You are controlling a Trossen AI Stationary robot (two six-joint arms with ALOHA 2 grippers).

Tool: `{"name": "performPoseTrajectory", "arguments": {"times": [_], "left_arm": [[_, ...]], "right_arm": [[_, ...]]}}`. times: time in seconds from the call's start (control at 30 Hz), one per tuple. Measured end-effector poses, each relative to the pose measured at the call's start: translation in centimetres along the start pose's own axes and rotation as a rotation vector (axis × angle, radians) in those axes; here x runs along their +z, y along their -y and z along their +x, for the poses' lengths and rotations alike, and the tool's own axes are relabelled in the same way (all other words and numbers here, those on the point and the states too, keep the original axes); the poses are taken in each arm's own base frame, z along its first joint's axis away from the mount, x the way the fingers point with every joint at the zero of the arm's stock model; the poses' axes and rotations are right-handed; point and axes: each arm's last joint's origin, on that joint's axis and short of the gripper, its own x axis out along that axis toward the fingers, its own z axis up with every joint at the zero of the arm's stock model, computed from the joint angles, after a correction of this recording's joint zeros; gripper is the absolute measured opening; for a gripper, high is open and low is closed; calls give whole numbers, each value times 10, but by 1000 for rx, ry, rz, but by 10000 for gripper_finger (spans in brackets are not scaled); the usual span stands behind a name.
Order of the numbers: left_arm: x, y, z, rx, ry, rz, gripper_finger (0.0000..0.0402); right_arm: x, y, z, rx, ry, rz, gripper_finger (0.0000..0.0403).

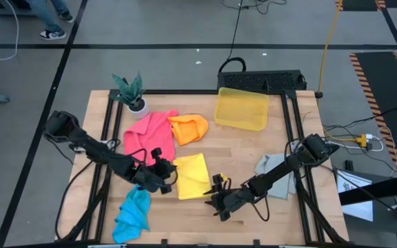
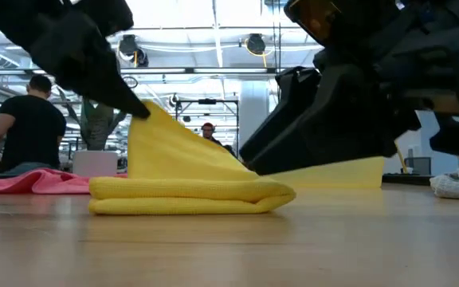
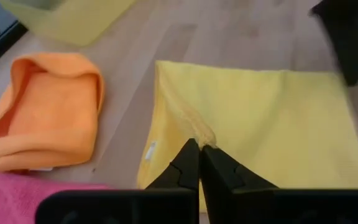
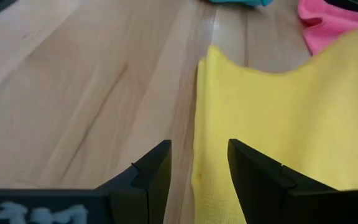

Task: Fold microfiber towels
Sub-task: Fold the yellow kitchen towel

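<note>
The yellow towel (image 1: 193,176) lies on the wood table near the front, and its left edge is raised to a peak (image 2: 148,115). My left gripper (image 3: 199,149) is shut on that edge. My right gripper (image 4: 199,163) stands open low at the towel's near right corner (image 1: 216,187), with the cloth's edge (image 4: 204,124) running between its fingers. The pink towel (image 1: 149,134) and orange towel (image 1: 188,129) lie behind the yellow one. The blue towel (image 1: 133,213) is bunched at the front left. The grey towel (image 1: 278,176) lies at the right. My left gripper pinches the yellow towel's left edge (image 3: 201,134) between its two fingertips, coming from the table's left and slanting down. The cloth puckers at the tips. That edge is lifted into a peak while the rest of the towel (image 2: 190,195) lies on the table. My right gripper: I cannot tell whether its fingers touch the cloth.
A translucent yellow bin (image 1: 241,109) stands at the back of the table, and a small potted plant (image 1: 131,93) stands at the back left corner. Bare wood shows in front of the yellow towel. People are in the room beyond the table (image 2: 26,127).
</note>
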Motion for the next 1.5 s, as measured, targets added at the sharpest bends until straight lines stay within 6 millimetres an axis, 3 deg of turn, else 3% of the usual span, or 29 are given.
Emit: {"name": "performPoseTrajectory", "arguments": {"times": [0.2, 0.4, 0.6, 0.77, 0.93, 1.17, 1.5], "left_arm": [[-9, -2, -4, 26, -66, 3, 16], [-14, -7, 8, 96, -98, 11, 5], [-19, -12, 20, 140, -140, 18, 17], [-24, -13, 24, 155, -174, 25, 5], [-24, -13, 24, 155, -176, 23, 19], [-23, -7, 16, 104, -169, 36, 7], [-19, -1, -11, 21, -140, 41, 7]], "right_arm": [[1, 1, 0, -1, 5, 2, 151], [-2, 1, 0, -2, -6, -15, 151], [-7, 1, 0, -2, -18, -13, 148], [-11, 7, 2, -17, -33, 21, 125], [-11, 15, 4, -54, -38, 16, 79], [-16, 17, 5, -60, -90, -54, 5], [-16, 17, 5, -61, -92, -47, 3]]}}
